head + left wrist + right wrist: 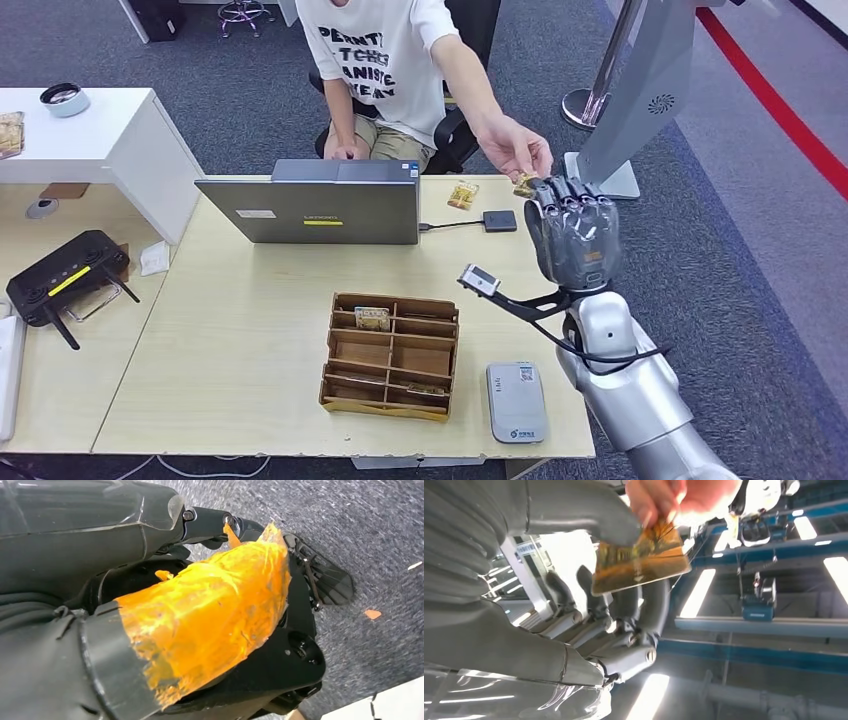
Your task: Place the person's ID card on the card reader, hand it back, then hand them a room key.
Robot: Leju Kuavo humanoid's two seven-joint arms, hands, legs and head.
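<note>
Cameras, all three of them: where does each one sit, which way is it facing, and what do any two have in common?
Head view: high on the robot, looking forward and down at the table, the card reader and the raised right hand.
Left wrist view: at the hanging left arm, facing the carpet, with dark robot body parts in frame.
Right wrist view: behind the right hand, looking up toward ceiling lights.
Shared: head and right wrist views both show the person's hand on the card at the right hand's fingers.

gold-patterned id card [640, 560] pinched in a person's fingers [659, 497] above the table's far edge; grey card reader [516, 401] lying flat near the front edge.
</note>
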